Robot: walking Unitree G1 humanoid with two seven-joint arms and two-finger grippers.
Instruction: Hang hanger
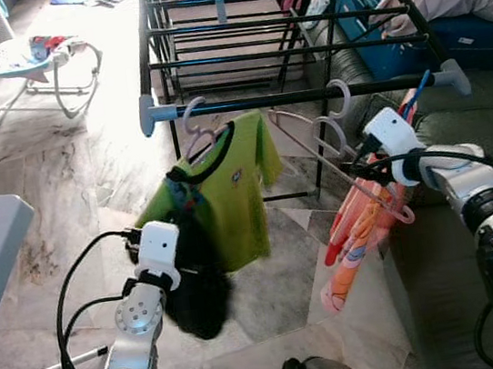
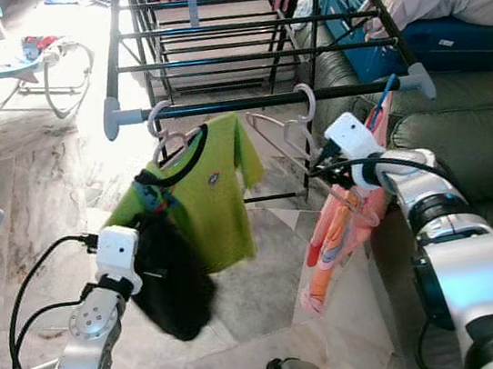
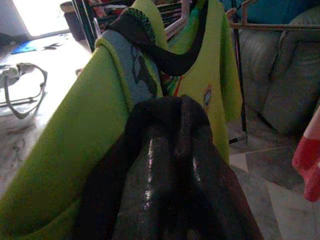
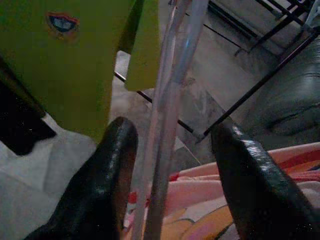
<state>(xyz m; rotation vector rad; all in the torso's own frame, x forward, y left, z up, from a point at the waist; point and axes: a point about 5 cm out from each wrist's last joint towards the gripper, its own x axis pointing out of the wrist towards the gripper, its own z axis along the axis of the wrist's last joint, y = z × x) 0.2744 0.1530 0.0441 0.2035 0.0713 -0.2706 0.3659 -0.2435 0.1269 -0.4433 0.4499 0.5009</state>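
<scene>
the pink hanger (image 1: 314, 143) hangs by its hook on the drying rack (image 1: 303, 96) front rail, its bar between the spread fingers of the right pincer (image 4: 170, 150). beside it a green shirt (image 1: 230, 196) hangs; left pincer (image 3: 170, 165) pinches black cloth (image 1: 197, 288) below the rail.

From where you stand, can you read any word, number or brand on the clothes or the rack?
No text is readable.
Green shirt: a small chest emblem, too blurred to read.
Pink garment: a coloured print, no letters to make out.
Drying rack: no label to see.
</scene>
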